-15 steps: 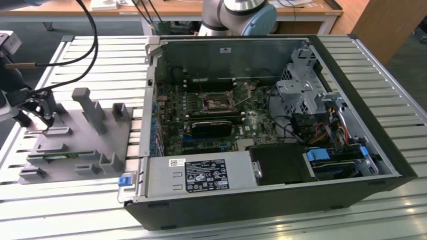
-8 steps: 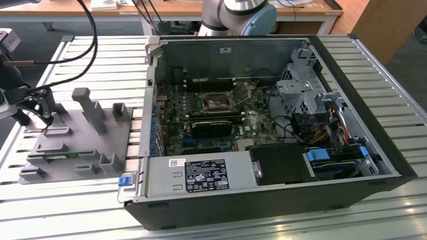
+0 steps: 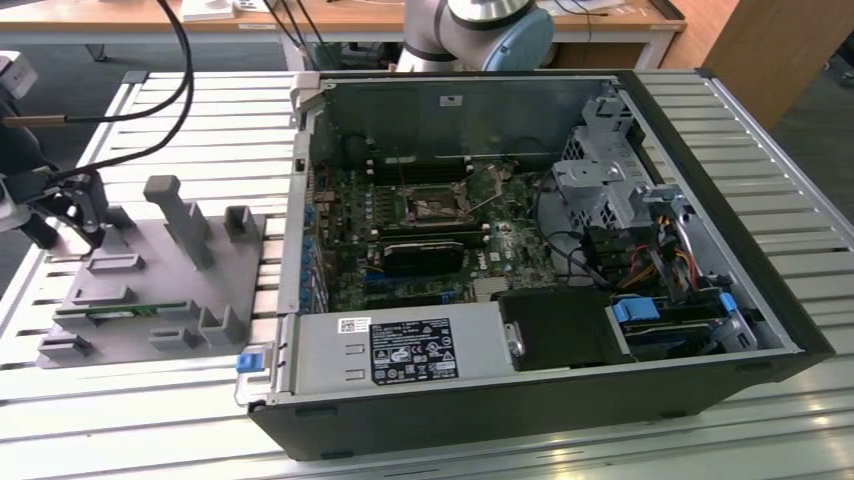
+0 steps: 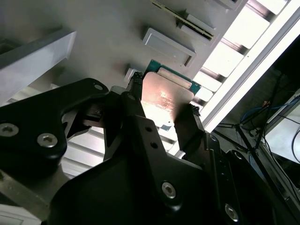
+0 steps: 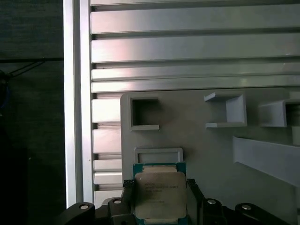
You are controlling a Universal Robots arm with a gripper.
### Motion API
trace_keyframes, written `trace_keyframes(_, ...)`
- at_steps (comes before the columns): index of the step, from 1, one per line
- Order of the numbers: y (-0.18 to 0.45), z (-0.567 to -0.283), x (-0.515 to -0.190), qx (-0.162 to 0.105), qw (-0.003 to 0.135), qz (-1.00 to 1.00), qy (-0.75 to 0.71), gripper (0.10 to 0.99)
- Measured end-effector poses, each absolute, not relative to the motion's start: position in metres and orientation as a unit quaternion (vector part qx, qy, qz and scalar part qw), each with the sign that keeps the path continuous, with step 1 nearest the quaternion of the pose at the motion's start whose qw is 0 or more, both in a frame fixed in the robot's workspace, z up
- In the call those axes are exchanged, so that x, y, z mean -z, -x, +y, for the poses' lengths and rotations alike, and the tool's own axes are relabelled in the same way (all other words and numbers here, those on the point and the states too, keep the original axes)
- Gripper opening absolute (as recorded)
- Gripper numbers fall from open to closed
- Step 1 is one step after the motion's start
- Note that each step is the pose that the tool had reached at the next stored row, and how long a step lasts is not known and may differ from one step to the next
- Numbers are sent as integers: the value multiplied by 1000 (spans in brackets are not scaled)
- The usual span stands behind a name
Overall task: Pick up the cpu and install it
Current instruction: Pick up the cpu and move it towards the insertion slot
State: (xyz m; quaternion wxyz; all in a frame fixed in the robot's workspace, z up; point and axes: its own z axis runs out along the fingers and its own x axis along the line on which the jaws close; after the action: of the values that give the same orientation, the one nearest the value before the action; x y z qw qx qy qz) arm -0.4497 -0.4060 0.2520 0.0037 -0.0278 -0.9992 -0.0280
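Note:
The cpu [image 4: 166, 96] [image 5: 159, 194], a silvery square chip with a green rim, sits between my gripper's [image 4: 164, 101] [image 5: 159, 199] two black fingers [image 4: 187, 129], which press on its opposite edges. It hangs a little above the grey holder tray [image 5: 197, 154], close to a shallow square recess [image 5: 158, 155]. In the exterior view my gripper [image 3: 67, 238] hovers over the far corner of the tray [image 3: 174, 290] on that view's left. The open computer case [image 3: 534, 250] lies to the right, and the motherboard's socket [image 3: 434, 210] is in sight.
The tray carries upright grey posts [image 3: 180, 215] and a green memory stick [image 3: 127, 313] in a slot. Black cables [image 3: 147, 120] arc above the slatted metal table [image 3: 174, 100]. The arm's base [image 3: 481, 35] stands behind the case.

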Motion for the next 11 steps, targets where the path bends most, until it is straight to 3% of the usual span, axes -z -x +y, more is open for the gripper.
trace_keyframes(11, 450, -405, -258, 28, 4, -999, 28, 525)
